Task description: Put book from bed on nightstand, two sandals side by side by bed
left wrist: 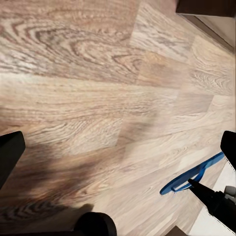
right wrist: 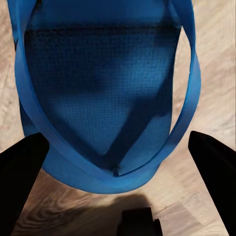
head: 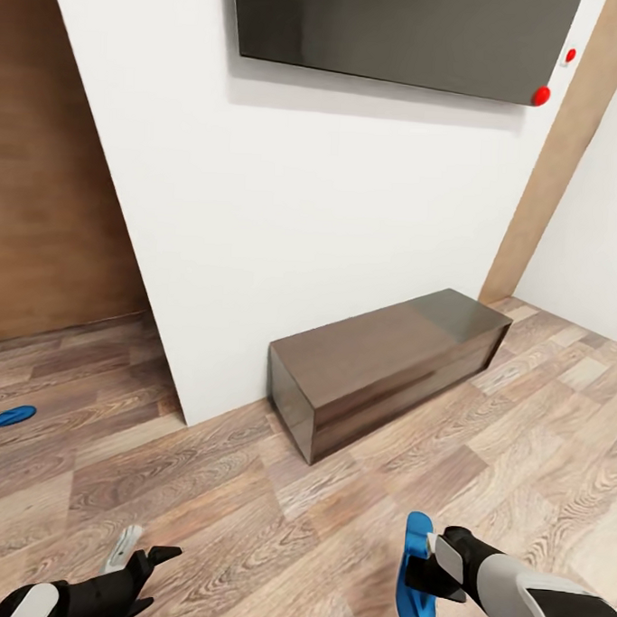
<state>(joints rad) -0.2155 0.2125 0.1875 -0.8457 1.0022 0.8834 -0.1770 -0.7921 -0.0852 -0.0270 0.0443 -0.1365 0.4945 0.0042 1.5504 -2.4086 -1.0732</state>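
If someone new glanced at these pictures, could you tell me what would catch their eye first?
Probably the bright blue flat sandal held in the right gripper low in the head view. Next, the long dark brown wooden bench against the white wall, under a dark wall-mounted screen. A second blue sandal lies on the wood-plank floor at far left.

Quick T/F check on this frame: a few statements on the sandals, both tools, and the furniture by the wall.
1. The right tool holds a blue sandal. True.
2. The left tool holds the other sandal. False: it is empty; the second sandal lies on the wood floor at far left.
3. A low dark wooden bench stands against the white wall. True.
4. A book lies on the bench. False: its top is bare.
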